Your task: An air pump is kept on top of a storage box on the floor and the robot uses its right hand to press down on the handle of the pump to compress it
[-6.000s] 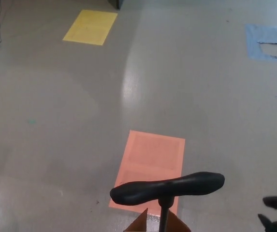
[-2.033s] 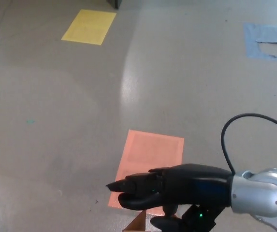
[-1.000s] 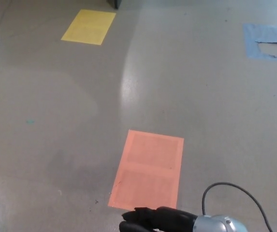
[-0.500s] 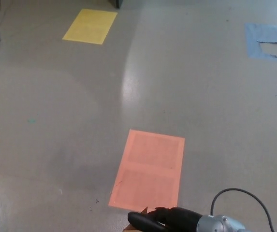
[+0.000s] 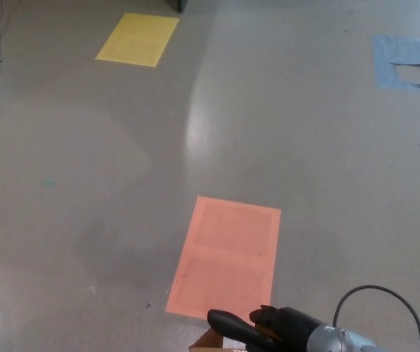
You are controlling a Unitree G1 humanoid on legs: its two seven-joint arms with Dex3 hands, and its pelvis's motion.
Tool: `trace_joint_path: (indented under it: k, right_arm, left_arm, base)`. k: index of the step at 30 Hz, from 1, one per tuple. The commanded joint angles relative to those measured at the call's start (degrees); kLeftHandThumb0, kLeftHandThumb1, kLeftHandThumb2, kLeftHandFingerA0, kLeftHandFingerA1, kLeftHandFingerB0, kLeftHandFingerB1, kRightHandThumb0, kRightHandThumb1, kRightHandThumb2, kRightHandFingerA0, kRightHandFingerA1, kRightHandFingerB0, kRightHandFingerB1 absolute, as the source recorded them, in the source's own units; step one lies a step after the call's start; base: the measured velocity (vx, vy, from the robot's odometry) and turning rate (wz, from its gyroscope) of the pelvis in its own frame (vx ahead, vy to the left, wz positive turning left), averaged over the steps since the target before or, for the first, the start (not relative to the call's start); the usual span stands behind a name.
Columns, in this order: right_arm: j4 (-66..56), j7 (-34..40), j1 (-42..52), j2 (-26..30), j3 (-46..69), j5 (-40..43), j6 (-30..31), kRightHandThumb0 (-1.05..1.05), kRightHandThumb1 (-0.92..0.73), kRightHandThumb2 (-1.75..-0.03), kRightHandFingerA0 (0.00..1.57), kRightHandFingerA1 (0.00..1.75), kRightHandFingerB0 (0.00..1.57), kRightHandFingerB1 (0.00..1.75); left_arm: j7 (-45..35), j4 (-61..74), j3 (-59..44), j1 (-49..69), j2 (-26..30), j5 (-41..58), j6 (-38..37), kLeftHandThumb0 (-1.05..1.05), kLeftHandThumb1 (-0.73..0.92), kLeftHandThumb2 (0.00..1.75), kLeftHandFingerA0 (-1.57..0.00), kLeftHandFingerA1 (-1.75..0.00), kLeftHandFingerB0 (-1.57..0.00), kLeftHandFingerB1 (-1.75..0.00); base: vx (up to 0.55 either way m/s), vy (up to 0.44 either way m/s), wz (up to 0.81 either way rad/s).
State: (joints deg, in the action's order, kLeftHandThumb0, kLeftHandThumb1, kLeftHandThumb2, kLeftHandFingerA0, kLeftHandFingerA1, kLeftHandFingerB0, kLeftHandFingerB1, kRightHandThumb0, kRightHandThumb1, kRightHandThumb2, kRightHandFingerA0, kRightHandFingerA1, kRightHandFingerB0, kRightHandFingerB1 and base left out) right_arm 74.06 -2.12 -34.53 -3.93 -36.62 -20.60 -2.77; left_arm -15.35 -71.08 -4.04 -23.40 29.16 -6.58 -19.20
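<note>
Floor of grey concrete fills most of the head view, marked with an orange rectangle (image 5: 226, 258), a yellow one (image 5: 138, 39) far off and a torn blue patch (image 5: 407, 64). At the bottom edge, the robot's right hand (image 5: 286, 329) lies over the black pump handle (image 5: 228, 323), whose left tip pokes out from under it, with a brown corner of the storage box (image 5: 208, 342) just below. The fingers appear wrapped down over the handle, though the frame edge cuts them off, so the grip cannot be read fully. A black cable (image 5: 378, 304) loops above the silver wrist (image 5: 338, 340). A dark sliver at the left edge may be the left hand; its state cannot be told. The handle looks rigid and smooth, likely to resist with springy air pressure. Pressing at its centre, over the shaft, would probably keep the pump from tipping on the box.
</note>
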Motion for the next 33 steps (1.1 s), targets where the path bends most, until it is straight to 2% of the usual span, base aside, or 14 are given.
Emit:
trace_joint_path:
  k: [1, 2, 4, 5, 6, 12, 13, 16, 17, 18, 19, 20, 21, 33]
  right_arm:
    - [2.0, 4.8, 0.0, -0.7, 1.0, -3.1, -1.2, -0.85, -0.90, -0.69, 0.14, 0.26, 0.10, 0.23]
    - [2.2, 5.2, 0.3, -0.9, 1.2, -3.2, -1.5, -0.81, -0.69, -1.10, 0.06, 0.41, 0.04, 0.32]
    - [2.4, 5.8, 0.6, -1.2, 1.7, -3.5, -1.9, -0.81, -0.69, -1.10, 0.06, 0.42, 0.04, 0.32]
    - [2.5, 5.8, 0.6, -1.3, 1.9, -3.7, -1.9, -0.81, -0.69, -1.10, 0.06, 0.42, 0.04, 0.32]
    - [2.7, 6.1, 0.8, -1.6, 1.9, -4.2, -1.7, -0.85, -0.72, -1.11, 0.12, 0.44, 0.03, 0.32]
    - [2.6, 5.4, 0.7, -1.8, 3.5, -4.3, -2.5, -0.85, -0.72, -1.09, 0.09, 0.41, 0.07, 0.30]
    - [2.5, 5.2, 0.5, -1.7, 3.9, -4.2, -2.8, -0.85, -0.91, -0.68, 0.14, 0.26, 0.08, 0.23]
    - [1.7, 4.1, -0.1, -1.4, 5.2, -4.3, -3.8, -0.85, -0.91, -0.70, 0.12, 0.25, 0.09, 0.22]
    - [1.5, 3.6, -0.2, -1.5, 5.6, -4.2, -4.2, -0.88, -0.76, -1.11, 0.09, 0.32, 0.09, 0.24]
    - [0.4, 2.8, -0.5, -0.7, 6.3, -3.7, -5.7, -0.89, -0.76, -1.11, 0.09, 0.30, 0.08, 0.22]
    - [0.0, 2.5, -0.6, -0.4, 6.7, -3.6, -6.3, -0.89, -0.76, -1.11, 0.09, 0.30, 0.08, 0.22]
    - [-0.9, 1.9, -0.8, 0.0, 7.7, -3.0, -7.3, -0.88, -0.76, -1.11, 0.07, 0.25, 0.07, 0.21]
    - [-3.8, 0.6, -1.0, 1.3, 9.6, -1.2, -10.0, -0.89, -0.75, -1.11, 0.09, 0.33, 0.08, 0.22]
    - [-45.3, -12.9, 7.2, 10.3, 17.4, 7.7, -11.4, -0.74, -0.74, -1.09, 0.00, 0.30, 0.02, 0.23]
  left_arm:
    - [0.0, 0.4, 0.3, -0.3, 0.0, 0.0, -0.4, -0.68, 0.92, 0.77, -0.10, -0.33, -0.07, -0.26]
    - [0.0, 0.3, 0.2, -0.3, -0.1, 0.1, -0.4, -0.70, 0.92, 0.77, -0.15, -0.34, -0.10, -0.30]
    - [0.3, 0.3, 0.2, -0.4, -0.3, 0.2, -0.4, -0.77, 0.82, 1.11, -0.15, -0.47, -0.03, -0.38]
    - [0.4, 0.3, 0.4, -0.5, -0.3, 0.0, -0.3, -0.77, 0.82, 1.11, -0.15, -0.47, -0.03, -0.38]
    - [0.3, 0.3, 0.3, -0.6, -0.3, 0.2, -0.1, -0.34, 0.60, 1.15, 0.00, -0.48, 0.00, -0.47]
    - [0.3, 0.3, 0.1, -0.7, -0.1, 0.3, -0.4, -0.34, 0.60, 1.15, 0.00, -0.48, 0.00, -0.47]
    - [0.4, 0.3, 0.1, -0.7, 0.0, 0.2, -0.2, -0.34, 0.59, 1.15, 0.00, -0.47, 0.00, -0.47]
    - [0.5, 0.3, 0.0, -0.5, 0.5, 0.2, -0.1, -0.34, 0.60, 1.15, 0.00, -0.47, 0.00, -0.47]
    - [0.6, 0.4, 0.1, -0.1, 0.8, 0.1, -0.3, -0.70, 0.92, 0.77, -0.21, -0.36, -0.14, -0.32]
    - [0.5, 0.3, 0.0, 0.0, 1.0, 0.2, -0.8, -0.34, 0.60, 1.15, 0.00, -0.47, 0.00, -0.47]
    - [0.4, 0.2, 0.0, 0.1, 1.0, 0.2, -0.9, -0.34, 0.60, 1.15, 0.00, -0.47, 0.00, -0.47]
    - [0.5, 0.2, -0.1, 0.1, 1.0, 0.2, -0.7, -0.70, 0.92, 0.76, -0.22, -0.36, -0.15, -0.32]
    - [0.3, 0.1, -0.2, 0.1, 1.1, 0.4, -0.1, -0.34, 0.59, 1.14, 0.00, -0.48, 0.00, -0.47]
    - [-0.1, 0.0, -0.6, 0.2, 1.3, 0.8, -0.2, -0.34, 0.61, 1.15, 0.00, -0.47, 0.00, -0.47]
  base:
    - [0.00, 0.000, 0.00]
    - [0.00, 0.000, 0.00]
    - [0.00, 0.000, 0.00]
    - [0.00, 0.000, 0.00]
    - [0.00, 0.000, 0.00]
    - [0.00, 0.000, 0.00]
    - [0.00, 0.000, 0.00]
    - [0.00, 0.000, 0.00]
    - [0.00, 0.000, 0.00]
    - [0.00, 0.000, 0.00]
    - [0.00, 0.000, 0.00]
    - [0.00, 0.000, 0.00]
    - [0.00, 0.000, 0.00]
    - [0.00, 0.000, 0.00]
